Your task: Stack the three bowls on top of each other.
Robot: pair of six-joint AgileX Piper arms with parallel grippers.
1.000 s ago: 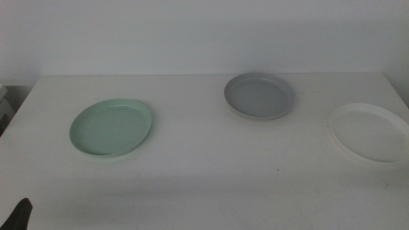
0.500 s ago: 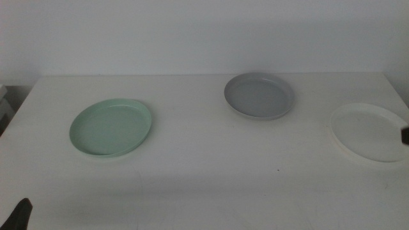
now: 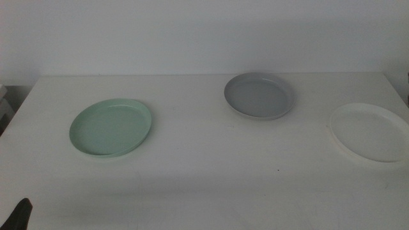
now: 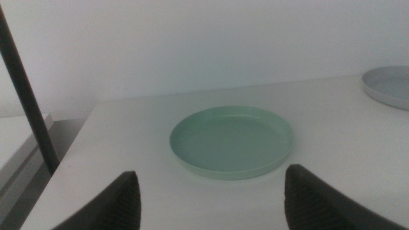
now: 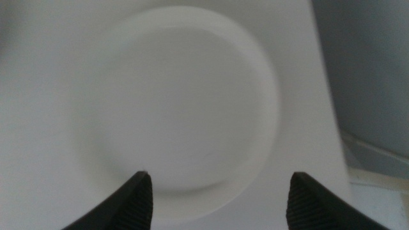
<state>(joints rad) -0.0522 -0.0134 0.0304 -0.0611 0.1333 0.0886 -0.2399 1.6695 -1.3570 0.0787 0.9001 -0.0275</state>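
Observation:
Three bowls lie apart on the white table (image 3: 192,166): the mint green bowl (image 3: 110,126) at the left, the grey bowl (image 3: 259,94) at the back middle, the white bowl (image 3: 372,131) at the right. My left gripper (image 4: 211,204) is open and empty, low at the table's near left corner and facing the green bowl (image 4: 232,140); only its tip (image 3: 19,214) shows in the middle view. My right gripper (image 5: 220,198) is open and empty, hanging above the white bowl (image 5: 185,108); it is out of the middle view.
The grey bowl's rim (image 4: 390,86) shows in the left wrist view. A dark slanted pole (image 4: 25,108) stands off the table's left end. The table's right edge (image 5: 326,108) runs close beside the white bowl, with grey floor (image 5: 370,64) beyond it.
Half a second ago a dark tip of my right gripper showed at the middle view's right edge over the white bowl; it is now out of that view. The bowls and left gripper have not moved.

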